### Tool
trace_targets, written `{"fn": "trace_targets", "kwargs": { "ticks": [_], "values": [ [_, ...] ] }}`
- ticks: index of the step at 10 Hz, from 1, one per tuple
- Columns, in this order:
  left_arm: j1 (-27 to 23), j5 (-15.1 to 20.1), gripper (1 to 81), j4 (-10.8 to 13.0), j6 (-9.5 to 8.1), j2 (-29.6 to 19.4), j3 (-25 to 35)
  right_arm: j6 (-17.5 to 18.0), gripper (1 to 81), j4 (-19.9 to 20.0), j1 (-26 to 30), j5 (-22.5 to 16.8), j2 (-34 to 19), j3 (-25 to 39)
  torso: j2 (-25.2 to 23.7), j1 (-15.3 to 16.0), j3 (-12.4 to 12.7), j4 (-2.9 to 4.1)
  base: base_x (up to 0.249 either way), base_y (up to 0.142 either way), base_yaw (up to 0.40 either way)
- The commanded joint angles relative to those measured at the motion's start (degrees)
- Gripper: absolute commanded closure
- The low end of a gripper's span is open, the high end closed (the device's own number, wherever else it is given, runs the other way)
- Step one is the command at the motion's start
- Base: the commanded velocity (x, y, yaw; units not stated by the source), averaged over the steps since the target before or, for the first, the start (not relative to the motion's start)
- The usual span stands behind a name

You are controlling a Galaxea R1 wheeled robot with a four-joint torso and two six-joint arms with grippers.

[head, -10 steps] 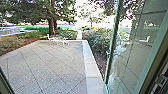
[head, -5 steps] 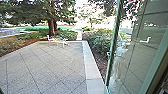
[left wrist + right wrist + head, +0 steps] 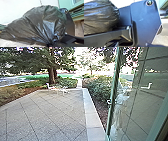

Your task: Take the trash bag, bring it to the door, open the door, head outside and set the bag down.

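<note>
The black trash bag (image 3: 37,25) looks full and shiny in the left wrist view, its plastic drawn into tight folds. My left gripper (image 3: 50,44) is shut on the gathered neck of the bag. In the right wrist view the bag (image 3: 99,16) bulges beside the robot's own dark plate. How my right gripper stands cannot be made out. The glass door (image 3: 113,99), with a green frame, stands open along the right of the head view, and its pane carries pale reflections.
Outside lies a paved patio (image 3: 50,114) with a pale stone border (image 3: 91,114) along its right. White furniture (image 3: 60,89) stands at the patio's far end. Bushes (image 3: 98,88) grow beyond the border, and a tree trunk (image 3: 52,75) rises behind.
The head camera has moved slightly forward through the doorway. The frame edge at the lower left has passed out of the head view, and the patio looks a little closer.
</note>
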Motion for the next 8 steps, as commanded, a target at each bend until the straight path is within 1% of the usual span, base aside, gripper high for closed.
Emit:
{"fn": "trace_targets", "kwargs": {
  "ticks": [1,8],
  "values": [
    [-3.62,2.59,81.1,0.35,0.03,0.16,0.32,-0.58,1.0,-0.53,2.43,-4.15,0.56,0.51,0.0,0.03,0.0,0.0,0.1,0.0,0.0],
    [-3.62,2.67,81.1,0.35,0.03,0.33,0.32,-0.58,1.0,-0.71,2.17,-3.97,0.56,0.51,0.06,0.13,-0.02,0.02,0.1,0.0,0.0]
  ]
}}
